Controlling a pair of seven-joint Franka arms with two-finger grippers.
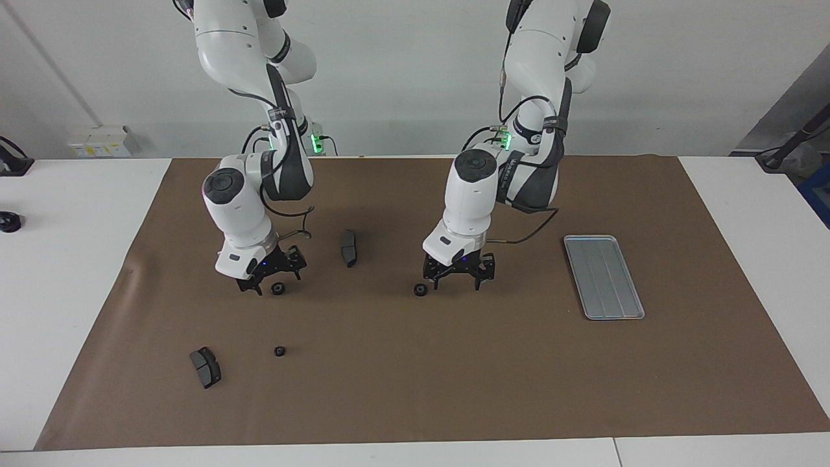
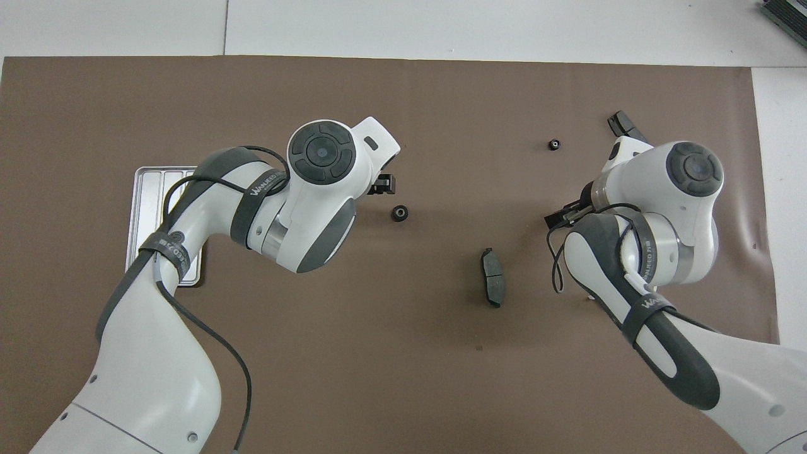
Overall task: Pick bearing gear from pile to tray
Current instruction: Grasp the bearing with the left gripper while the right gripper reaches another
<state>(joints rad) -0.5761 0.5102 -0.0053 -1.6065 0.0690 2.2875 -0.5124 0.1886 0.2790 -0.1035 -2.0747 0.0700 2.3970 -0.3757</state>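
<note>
Three small black bearing gears lie on the brown mat. One gear (image 1: 420,290) (image 2: 399,214) sits mid-table, and my left gripper (image 1: 456,281) (image 2: 382,185) hangs open low beside it, toward the tray. A second gear (image 1: 278,288) lies just under my open right gripper (image 1: 275,280); whether they touch I cannot tell. The overhead view hides that gear under the right gripper. A third gear (image 1: 279,351) (image 2: 553,144) lies farther from the robots. The silver tray (image 1: 603,277) (image 2: 146,208) lies at the left arm's end with nothing in it.
One dark brake pad (image 1: 349,248) (image 2: 493,285) lies between the two grippers, nearer to the robots. Another brake pad (image 1: 205,367) (image 2: 621,123) lies farther from the robots at the right arm's end. The brown mat (image 1: 454,376) covers the table.
</note>
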